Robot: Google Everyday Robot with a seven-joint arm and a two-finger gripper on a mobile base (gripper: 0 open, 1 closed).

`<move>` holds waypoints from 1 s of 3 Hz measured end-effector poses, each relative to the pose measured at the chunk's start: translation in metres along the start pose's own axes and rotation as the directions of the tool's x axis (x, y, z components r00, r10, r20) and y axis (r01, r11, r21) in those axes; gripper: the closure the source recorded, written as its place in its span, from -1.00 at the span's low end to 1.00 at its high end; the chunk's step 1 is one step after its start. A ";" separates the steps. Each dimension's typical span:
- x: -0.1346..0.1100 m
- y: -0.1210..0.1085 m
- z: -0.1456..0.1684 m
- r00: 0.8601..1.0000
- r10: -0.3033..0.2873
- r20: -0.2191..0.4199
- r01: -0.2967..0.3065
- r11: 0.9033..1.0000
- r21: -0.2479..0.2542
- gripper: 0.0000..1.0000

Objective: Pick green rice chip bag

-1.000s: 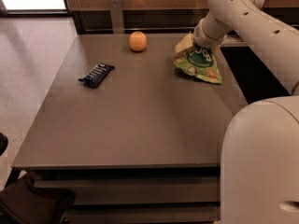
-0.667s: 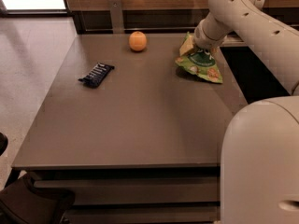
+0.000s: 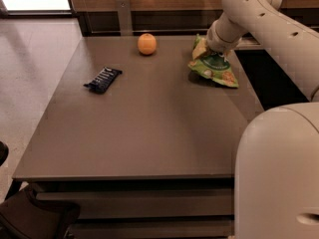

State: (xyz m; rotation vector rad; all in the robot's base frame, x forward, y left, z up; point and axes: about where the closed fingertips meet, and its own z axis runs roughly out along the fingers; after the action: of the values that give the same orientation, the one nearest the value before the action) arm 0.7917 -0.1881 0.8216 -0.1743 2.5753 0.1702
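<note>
Slightly up and right since a second ago, the green rice chip bag (image 3: 215, 67) sits upper right on the table (image 3: 149, 133), end effector (image 3: 205, 48) at its top edge; whether it is clamped, you cannot tell. Expect light, crinkly, slippery film and fragile chips: pinch the top seam.

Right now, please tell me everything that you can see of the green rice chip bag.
The green rice chip bag is crinkled, shiny bright green film, with a dark green round patch, white letters and tan chip pictures. It sits at the table's far right side, right of the orange. Its lower end rests on the table; the gripper is at its upper end.
</note>
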 end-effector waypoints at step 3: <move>-0.012 0.000 -0.025 0.999 -0.042 0.031 0.043 0.999 -0.022 1.00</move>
State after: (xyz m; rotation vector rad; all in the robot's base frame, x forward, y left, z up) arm 0.7884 -0.1912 0.8492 -0.2329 2.5384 0.1855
